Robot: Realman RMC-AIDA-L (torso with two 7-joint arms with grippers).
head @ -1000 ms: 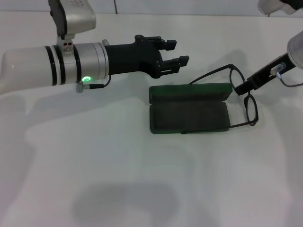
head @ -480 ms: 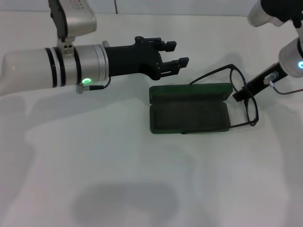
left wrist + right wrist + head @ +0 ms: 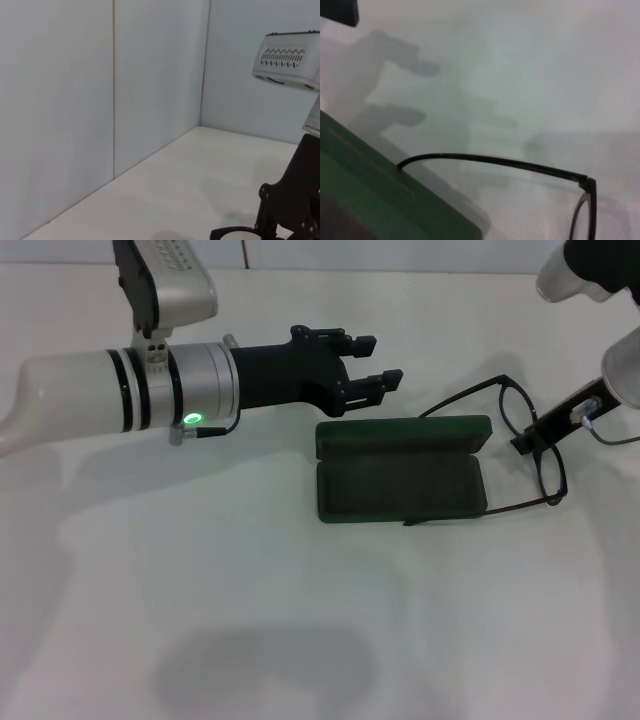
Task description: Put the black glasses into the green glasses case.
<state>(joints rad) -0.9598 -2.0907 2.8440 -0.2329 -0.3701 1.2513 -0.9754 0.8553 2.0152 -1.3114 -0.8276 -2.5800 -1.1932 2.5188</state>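
Note:
The green glasses case [image 3: 400,475] lies open in the middle of the white table, lid toward the back. My right gripper [image 3: 523,444] is closing on the bridge of the black glasses [image 3: 508,406] just right of the case. The glasses' temple arms reach left, one over the lid's back edge, one along the case's front edge. In the right wrist view one temple arm [image 3: 495,161] crosses above the case's corner [image 3: 375,200]. My left gripper [image 3: 385,358] is open and empty, hovering just behind the case's back left part.
The white table [image 3: 300,620] stretches wide in front of the case. White wall panels [image 3: 100,100] stand behind the table. The left arm's thick body [image 3: 120,400] spans the back left.
My right gripper has drawn the glasses a little to the right and the temple arms have slid right over the case. My left arm has shifted slightly right.

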